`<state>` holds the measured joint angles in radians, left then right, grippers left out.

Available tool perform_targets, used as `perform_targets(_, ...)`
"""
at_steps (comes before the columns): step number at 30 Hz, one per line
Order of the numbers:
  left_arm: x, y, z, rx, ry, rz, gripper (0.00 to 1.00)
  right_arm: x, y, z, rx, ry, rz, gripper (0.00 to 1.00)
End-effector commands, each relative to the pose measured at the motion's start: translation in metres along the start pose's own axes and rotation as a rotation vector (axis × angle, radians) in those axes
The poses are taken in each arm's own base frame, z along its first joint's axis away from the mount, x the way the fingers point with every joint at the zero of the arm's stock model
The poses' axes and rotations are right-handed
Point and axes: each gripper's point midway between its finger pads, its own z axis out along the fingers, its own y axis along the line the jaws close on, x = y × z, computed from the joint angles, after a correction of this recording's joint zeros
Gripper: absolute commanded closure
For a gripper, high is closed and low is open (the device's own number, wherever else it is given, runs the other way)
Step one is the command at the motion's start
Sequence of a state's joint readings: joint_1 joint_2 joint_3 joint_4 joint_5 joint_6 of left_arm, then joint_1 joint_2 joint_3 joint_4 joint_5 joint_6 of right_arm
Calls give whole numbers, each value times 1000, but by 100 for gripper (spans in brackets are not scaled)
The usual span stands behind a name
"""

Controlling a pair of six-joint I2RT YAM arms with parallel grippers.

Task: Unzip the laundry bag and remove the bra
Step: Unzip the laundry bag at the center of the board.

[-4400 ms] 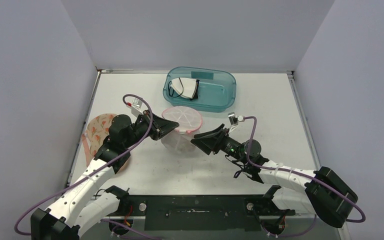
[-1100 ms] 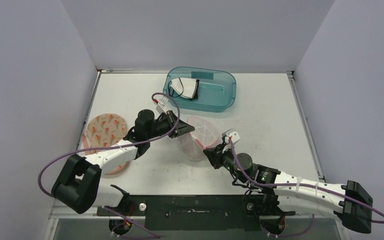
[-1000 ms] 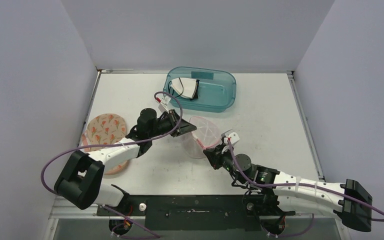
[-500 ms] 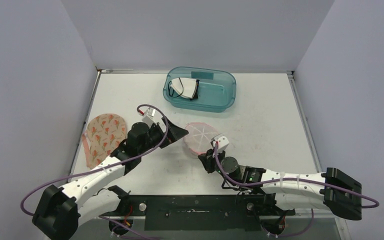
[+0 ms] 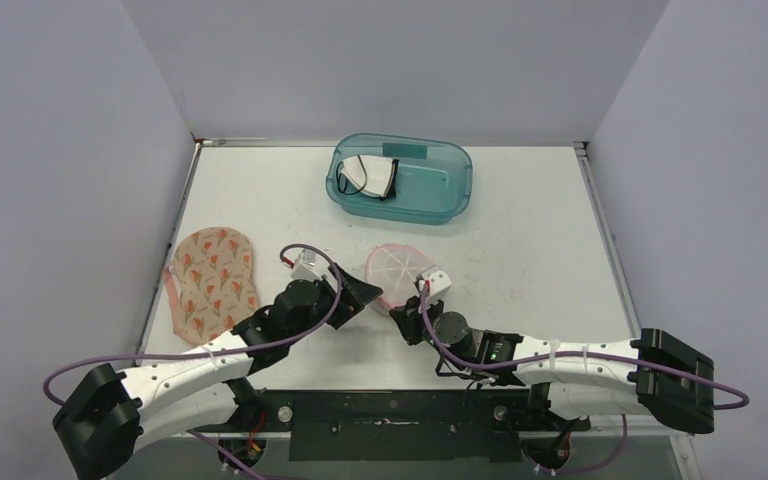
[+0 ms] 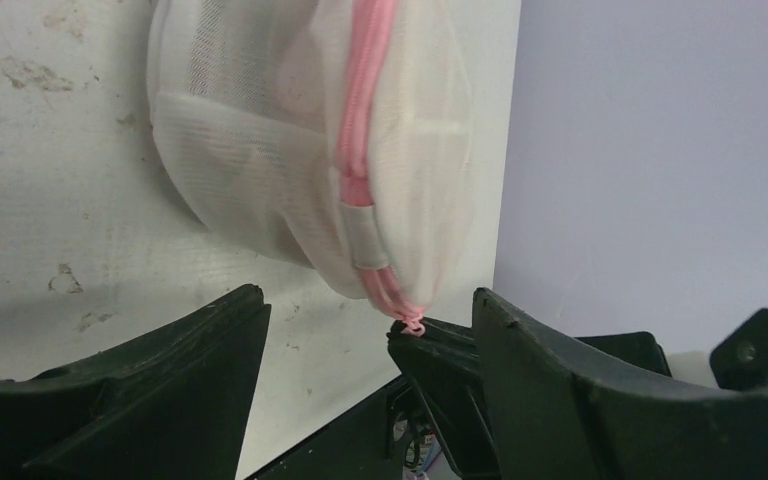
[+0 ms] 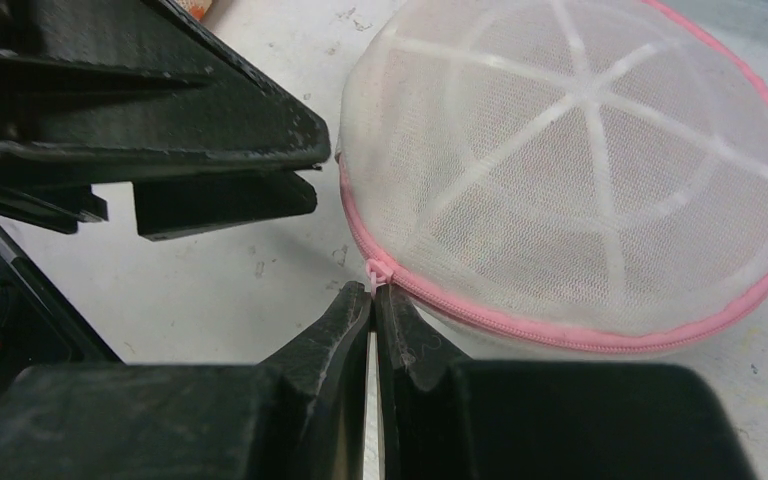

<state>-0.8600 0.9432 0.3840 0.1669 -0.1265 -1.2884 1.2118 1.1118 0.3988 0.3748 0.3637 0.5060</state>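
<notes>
Clamping state of right tool (image 7: 373,295): clenched, fingers nearly together with only a narrow gap showing. The very tips nip the zipper pull (image 7: 374,270) at the near-left edge of the bag.
State of left tool (image 6: 368,300): released, jaws standing wide apart, nothing gripped. The bag's near end sits just beyond its two fingertips, and no contact is seen.
Position of laundry bag (image 5: 400,272): round white mesh pouch resting on the table (image 5: 540,250) near the middle, just beyond both tools and on the near side of the basin. Its domed face, with white seams radiating from the centre, is turned up.
Condition of zipper (image 7: 500,318): pink, running round the rim. It is closed along the whole stretch seen from the right wrist.
Relation of tools: tips near each other at the bag's near-left edge, the left one on the bag's left side, the right one on its near side. From the left wrist, the pink pull meets the black tip of the right one.
Contents of bag: cannot be told through the mesh.
Location of floral garment (image 5: 210,282): flat on the table by the left edge, well apart from the bag.
Location of basin (image 5: 450,200): teal, translucent, at the far side of the table. A white item (image 5: 370,177) with black trim lies in its left part.
</notes>
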Motion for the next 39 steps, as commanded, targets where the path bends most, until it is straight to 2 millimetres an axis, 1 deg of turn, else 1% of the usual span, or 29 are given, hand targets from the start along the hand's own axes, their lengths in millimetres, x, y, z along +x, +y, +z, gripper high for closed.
perform_targets(1,-4,-22,9,75,-28,-89,30,-32,15,3,-28,-98,68,95)
perform_targets(4,0,-25,16,82,-13,-96,35,-32,17,4,-34,-97,69,95)
perform_targets(7,0,-27,21,92,-19,-108,41,-30,20,4,-41,-92,67,95)
perform_targets(13,-2,-31,25,100,-31,-113,57,-29,20,3,-46,-88,64,95)
perform_targets(20,-2,-28,27,91,-33,-106,77,-27,20,3,-46,-87,62,95)
perform_targets(23,-3,-27,28,87,-36,-95,89,-27,18,2,-40,-86,55,95)
perform_targets(25,-3,-27,28,84,-36,-84,99,-26,13,1,-21,-83,30,95)
perform_targets(31,-4,-23,29,65,-29,-38,100,-22,-6,-3,52,-55,-70,95)
perform_targets(35,-3,-21,30,73,-10,-33,100,-16,-22,-8,117,-39,-73,95)
perform_targets(39,-1,-22,30,92,28,-14,100,-18,-34,-13,170,-47,-71,95)
